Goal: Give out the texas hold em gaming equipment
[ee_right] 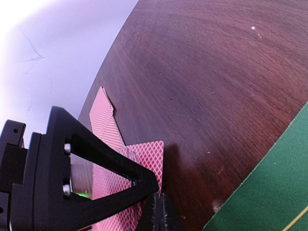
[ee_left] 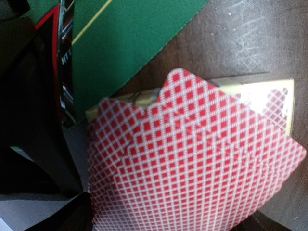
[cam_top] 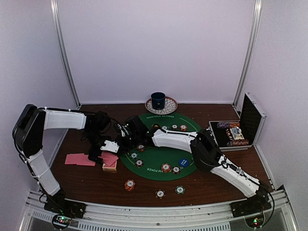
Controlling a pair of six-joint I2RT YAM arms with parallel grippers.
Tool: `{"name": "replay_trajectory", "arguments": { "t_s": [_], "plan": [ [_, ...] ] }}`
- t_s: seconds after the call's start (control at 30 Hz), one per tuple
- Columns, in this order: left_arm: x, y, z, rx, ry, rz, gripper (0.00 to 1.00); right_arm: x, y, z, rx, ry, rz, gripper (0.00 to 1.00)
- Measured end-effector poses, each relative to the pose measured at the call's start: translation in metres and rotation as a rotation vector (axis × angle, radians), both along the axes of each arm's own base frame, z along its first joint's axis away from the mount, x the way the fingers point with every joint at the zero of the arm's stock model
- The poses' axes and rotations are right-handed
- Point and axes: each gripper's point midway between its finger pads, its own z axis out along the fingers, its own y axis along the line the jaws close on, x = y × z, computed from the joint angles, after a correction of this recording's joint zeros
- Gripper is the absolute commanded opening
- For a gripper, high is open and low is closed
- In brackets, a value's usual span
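My left gripper [cam_top: 107,151] hangs over the deck [cam_top: 109,166] at the mat's left edge, wide open, with a fan of pink-backed cards [ee_left: 192,163] that hides its fingers in the left wrist view. The deck [ee_left: 272,98] lies just beneath the fan. My right gripper [cam_top: 120,141] reaches across the mat to the same spot. In the right wrist view its tips [ee_right: 159,192] are pressed together on the corner of a pink card [ee_right: 150,159]. Two more pink cards [cam_top: 79,159] lie on the wood to the left. Striped chips [cam_top: 166,167] and a blue disc [cam_top: 183,162] sit on the mat.
The round green felt mat [cam_top: 156,155] is in the middle. Three chips [cam_top: 129,185] lie on the wood in front of it. A dark blue cup on a saucer [cam_top: 158,101] stands behind it. An open metal case [cam_top: 239,129] with chips stands at the right.
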Motion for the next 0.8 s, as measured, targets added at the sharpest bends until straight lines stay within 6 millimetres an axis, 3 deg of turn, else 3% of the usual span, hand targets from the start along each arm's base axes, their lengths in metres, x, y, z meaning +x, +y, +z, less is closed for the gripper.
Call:
{"name": "replay_trajectory", "arguments": {
  "t_s": [0.2,0.8],
  "plan": [
    [0.0,0.002,-0.008,0.026,0.024,0.001,0.98,0.002,-0.006,-0.009,-0.011,0.012,-0.004,0.0],
    [0.01,0.007,-0.003,0.053,-0.025,0.043,0.98,0.007,-0.013,0.012,0.003,0.001,-0.015,0.0]
  ]
}}
